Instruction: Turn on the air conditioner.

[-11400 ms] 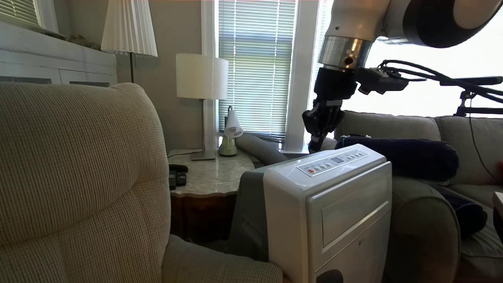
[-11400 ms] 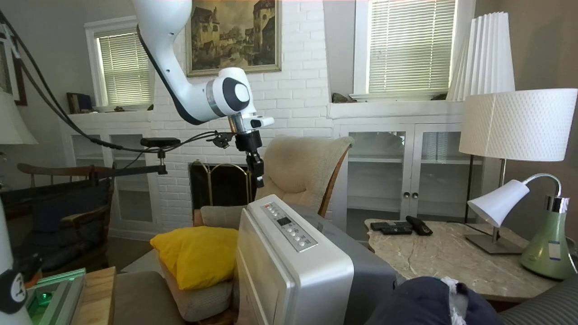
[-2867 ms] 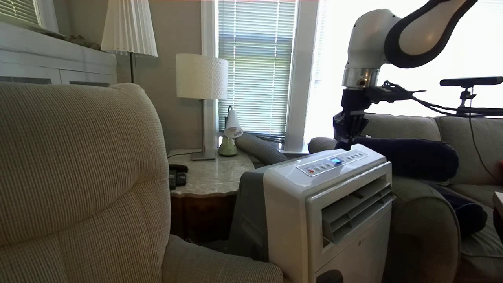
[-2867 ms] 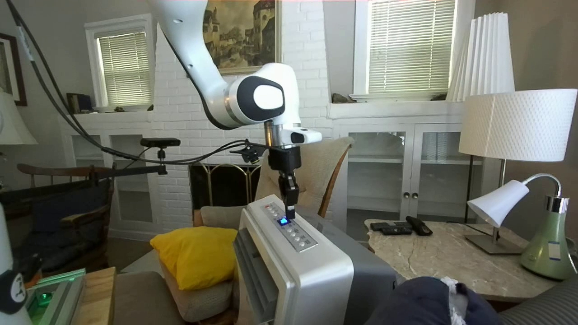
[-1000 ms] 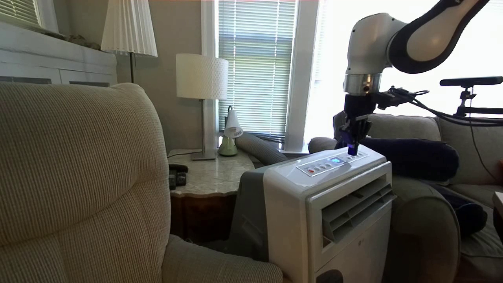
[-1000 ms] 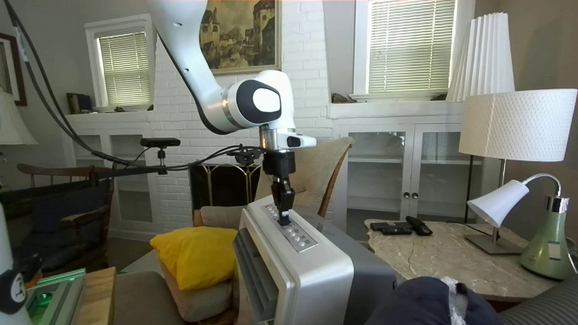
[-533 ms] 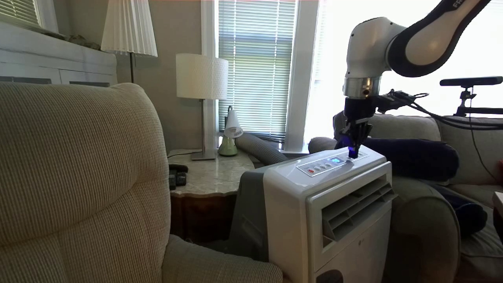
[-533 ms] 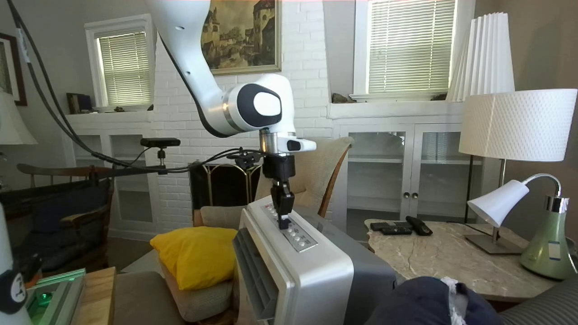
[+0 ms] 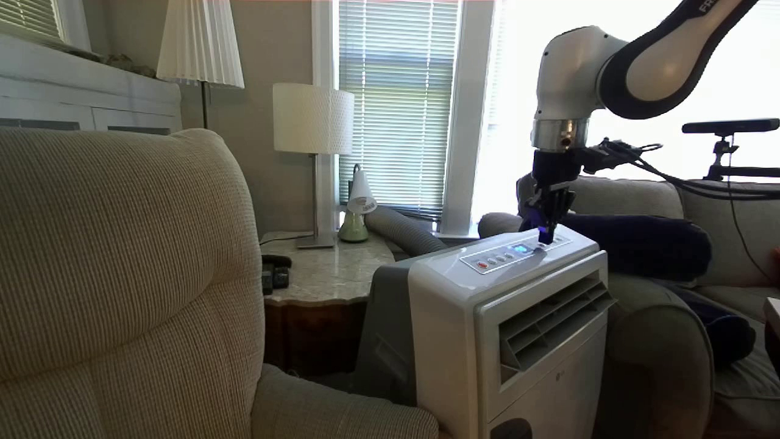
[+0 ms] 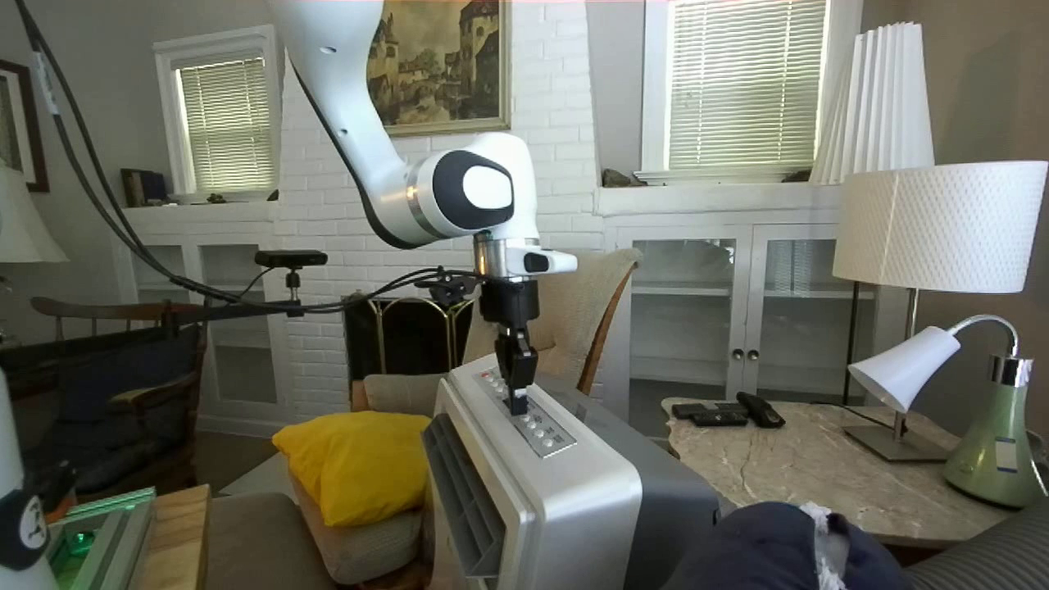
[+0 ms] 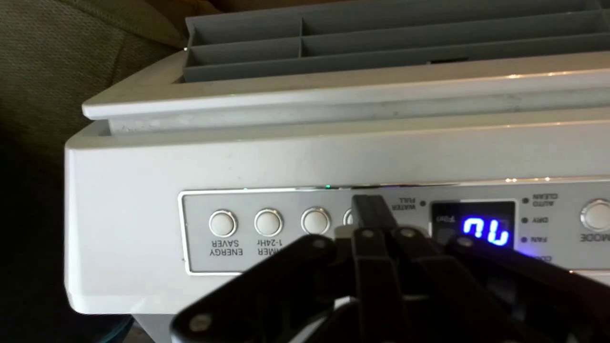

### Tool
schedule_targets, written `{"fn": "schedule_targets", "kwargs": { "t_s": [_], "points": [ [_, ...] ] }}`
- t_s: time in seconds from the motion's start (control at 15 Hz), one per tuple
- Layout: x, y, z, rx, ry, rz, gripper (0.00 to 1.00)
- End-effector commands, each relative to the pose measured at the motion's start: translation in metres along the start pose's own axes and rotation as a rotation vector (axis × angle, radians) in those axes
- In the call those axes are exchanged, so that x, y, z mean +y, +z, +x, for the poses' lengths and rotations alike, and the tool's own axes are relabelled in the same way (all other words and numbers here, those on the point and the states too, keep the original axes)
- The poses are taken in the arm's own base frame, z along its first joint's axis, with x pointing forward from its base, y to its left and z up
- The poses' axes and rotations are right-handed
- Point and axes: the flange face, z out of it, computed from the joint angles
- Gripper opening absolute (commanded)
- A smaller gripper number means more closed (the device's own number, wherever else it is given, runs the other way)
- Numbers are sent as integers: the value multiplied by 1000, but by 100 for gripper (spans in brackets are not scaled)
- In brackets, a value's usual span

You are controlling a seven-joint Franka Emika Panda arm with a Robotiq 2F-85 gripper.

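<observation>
The white air conditioner (image 9: pixel 445 341) stands upright on the floor, in both exterior views. Its front louvres (image 9: pixel 551 332) are swung out. Blue digits glow on the display (image 11: pixel 486 231), upside down in the wrist view. My gripper (image 9: pixel 546 236) points down at the control panel (image 10: pixel 551 440), its fingers together with nothing between them. In the wrist view the gripper (image 11: pixel 374 205) covers part of one round button (image 11: pixel 349 218), beside the display. Three more buttons show in full on that side. Whether the tips touch the button I cannot tell.
A beige armchair (image 9: pixel 122 244) and a grey sofa (image 9: pixel 652 347) flank the unit. Behind it run a ribbed hose (image 9: pixel 405 231) and a marble-topped table (image 9: pixel 317 280) with lamps. A yellow cushion (image 10: pixel 361 463) lies in front. Cables (image 10: pixel 90 188) trail from the arm.
The display has lit and the louvres have swung out since the oldest frames. My gripper has come down onto the panel area; in the last half second it has barely shifted.
</observation>
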Motion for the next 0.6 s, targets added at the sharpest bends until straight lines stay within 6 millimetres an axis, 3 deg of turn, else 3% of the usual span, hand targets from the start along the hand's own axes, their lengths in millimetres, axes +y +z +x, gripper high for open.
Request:
{"fn": "schedule_targets", "kwargs": {
  "t_s": [0.0,0.53],
  "points": [
    [-2,3,4,14,-13,-8,0],
    [-4,12,7,8,-20,-27,0]
  ]
}}
